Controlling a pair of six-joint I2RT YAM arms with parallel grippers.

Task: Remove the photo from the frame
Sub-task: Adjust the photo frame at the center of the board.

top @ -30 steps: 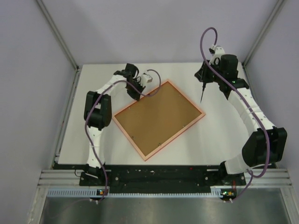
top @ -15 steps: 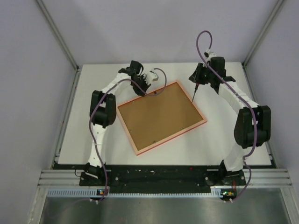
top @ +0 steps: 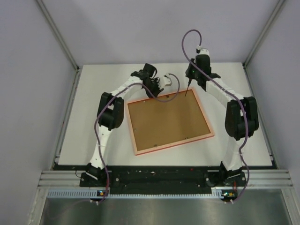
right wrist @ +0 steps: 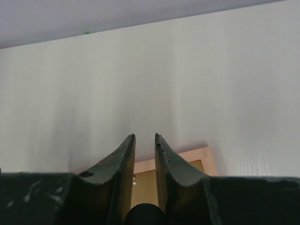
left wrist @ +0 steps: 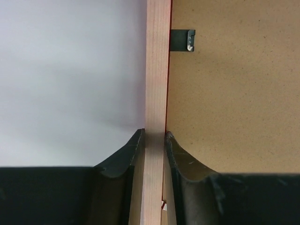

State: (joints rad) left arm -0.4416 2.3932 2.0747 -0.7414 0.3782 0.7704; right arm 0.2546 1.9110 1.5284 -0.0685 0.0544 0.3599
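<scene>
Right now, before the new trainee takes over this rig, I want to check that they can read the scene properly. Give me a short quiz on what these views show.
1. True or false: the thin rectangular picture frame with the pale pinkish-orange rim lies with its plain brown backing board facing up.
2. The left gripper has its fingers on either side of: A) the frame's rim; B) a loose photo; C) nothing.
3. What does the right gripper hold above the white table?
Key: 1 true. 2 A. 3 A thin, dark pointed tool, gripped between its fingers.
</scene>
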